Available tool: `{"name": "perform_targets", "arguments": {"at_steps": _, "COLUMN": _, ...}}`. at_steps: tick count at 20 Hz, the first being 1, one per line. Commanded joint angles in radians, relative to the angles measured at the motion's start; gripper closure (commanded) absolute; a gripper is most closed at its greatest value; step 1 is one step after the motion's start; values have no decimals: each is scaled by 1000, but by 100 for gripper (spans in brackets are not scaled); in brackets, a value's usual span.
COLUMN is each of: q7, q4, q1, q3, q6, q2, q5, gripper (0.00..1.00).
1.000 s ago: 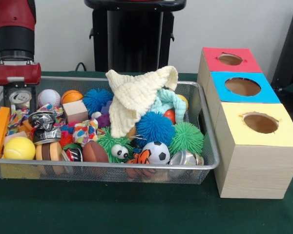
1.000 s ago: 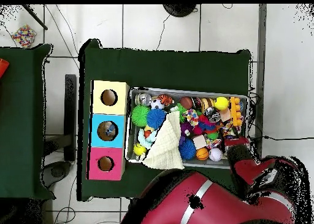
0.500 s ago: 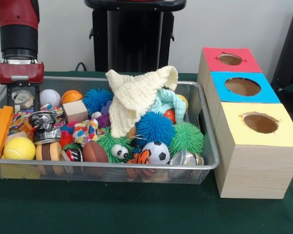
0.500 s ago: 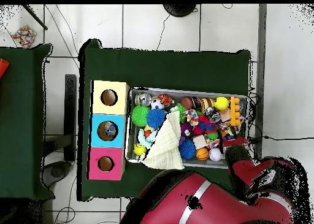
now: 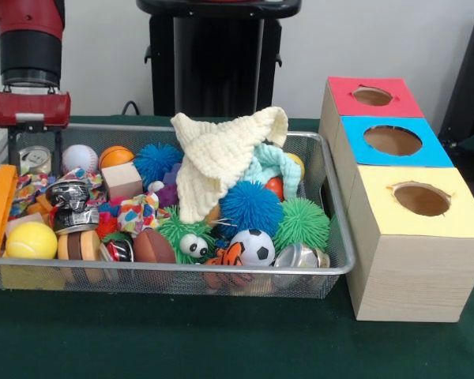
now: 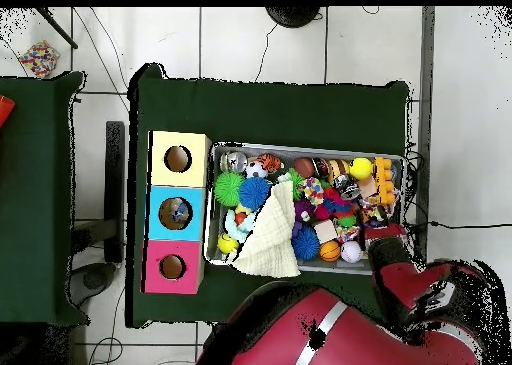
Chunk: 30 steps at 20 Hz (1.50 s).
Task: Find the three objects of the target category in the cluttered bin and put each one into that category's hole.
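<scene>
The pincer (image 5: pixel 30 154) hangs at the upper left of the front view, over the left end of the wire bin (image 5: pixel 332 229); its red wrist block is clear, the dark parts below it are apart, and nothing is visibly held. The target category is not stated, so the three objects cannot be named with certainty. Candidates lie below and to the right of the pincer in the front view: a white baseball (image 5: pixel 80 158) and an orange ball (image 5: pixel 115 155) just beside it, a yellow ball (image 5: pixel 31 240) lower in the same end, and a soccer ball (image 5: pixel 255 246) well apart, toward the bin's lower right. The three-hole box (image 5: pixel 411 260) stands at the right of the frame beside the bin, with the red hole (image 5: pixel 372 96), blue hole (image 5: pixel 393 140) and yellow hole (image 5: pixel 422 199) all open. A cream knitted cloth (image 5: pixel 221 158) drapes over the middle of the pile and hides whatever lies beneath it. In the overhead view the arm covers the bin's lower right corner.
</scene>
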Motion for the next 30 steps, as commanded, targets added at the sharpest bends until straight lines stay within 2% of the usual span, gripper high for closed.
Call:
{"name": "perform_targets", "arguments": {"at_steps": 1, "q7": -281, "q4": -84, "q1": 34, "q3": 158, "q6": -146, "q2": -48, "q5": 115, "gripper": 0}}
{"name": "perform_targets", "arguments": {"at_steps": 5, "q7": -242, "q4": -106, "q1": 69, "q3": 133, "q6": -62, "q2": -40, "q5": 71, "gripper": 0}}
{"name": "perform_targets", "arguments": {"at_steps": 10, "q7": -220, "q4": -106, "q1": 80, "q3": 127, "q6": -46, "q2": -45, "q5": 65, "gripper": 0}}
{"name": "perform_targets", "arguments": {"at_steps": 19, "q7": -96, "q4": -144, "q1": 191, "q3": 45, "q6": 158, "q2": -17, "q5": -47, "gripper": 0}}
{"name": "perform_targets", "arguments": {"at_steps": 30, "q7": -26, "q4": -141, "q1": 241, "q3": 7, "q6": 201, "q2": -40, "q5": -58, "gripper": 0}}
